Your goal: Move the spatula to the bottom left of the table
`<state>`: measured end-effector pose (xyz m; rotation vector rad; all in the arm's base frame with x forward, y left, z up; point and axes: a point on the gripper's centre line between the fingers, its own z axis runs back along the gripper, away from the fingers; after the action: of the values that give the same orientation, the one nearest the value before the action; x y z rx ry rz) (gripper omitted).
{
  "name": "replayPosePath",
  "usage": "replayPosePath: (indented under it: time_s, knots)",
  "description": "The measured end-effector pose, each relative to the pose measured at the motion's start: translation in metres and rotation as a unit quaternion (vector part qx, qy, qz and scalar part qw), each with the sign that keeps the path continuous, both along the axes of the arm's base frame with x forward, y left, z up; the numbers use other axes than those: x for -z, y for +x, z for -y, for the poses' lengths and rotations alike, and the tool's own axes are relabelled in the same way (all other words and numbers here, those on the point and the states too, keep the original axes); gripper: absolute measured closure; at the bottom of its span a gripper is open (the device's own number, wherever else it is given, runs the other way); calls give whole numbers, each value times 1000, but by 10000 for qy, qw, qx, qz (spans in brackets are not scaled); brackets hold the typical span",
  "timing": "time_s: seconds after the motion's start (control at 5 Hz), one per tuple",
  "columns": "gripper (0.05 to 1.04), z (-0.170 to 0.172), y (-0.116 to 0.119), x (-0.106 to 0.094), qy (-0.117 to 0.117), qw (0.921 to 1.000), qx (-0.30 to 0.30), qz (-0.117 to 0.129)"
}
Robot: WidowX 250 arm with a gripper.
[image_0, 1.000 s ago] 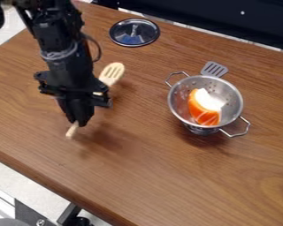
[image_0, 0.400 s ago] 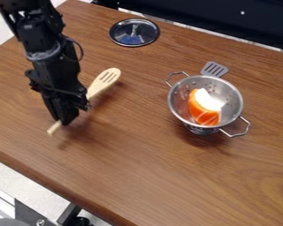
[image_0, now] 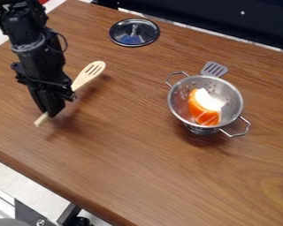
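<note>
The black gripper [image_0: 51, 113] hangs over the left side of the wooden table [image_0: 150, 176], shut on the pale wooden slotted spatula [image_0: 89, 73]. The spatula slants, its slotted head up and to the right of the gripper and its handle end poking out at lower left. A shadow lies on the wood to its right, and the spatula looks held a little above the surface. The gripper covers the middle of the handle.
A metal colander [image_0: 178, 95] at the right holds an orange and white piece [image_0: 203, 109]. Behind it lies a grey slotted turner [image_0: 214, 69]. A round lid [image_0: 134, 32] rests near the back edge.
The gripper has moved left and slightly up in the view, carrying the spatula along. The colander, grey turner and lid have stayed in place.
</note>
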<state>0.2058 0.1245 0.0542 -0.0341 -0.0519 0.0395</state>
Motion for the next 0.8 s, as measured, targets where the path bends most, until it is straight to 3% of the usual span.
replayPosePath:
  time_s: [0.2,0.8]
  knots:
    - [1006,-10,0,3,75,9999,26,103]
    - [1005,-19,-3,11,-13,9999,-115,84]
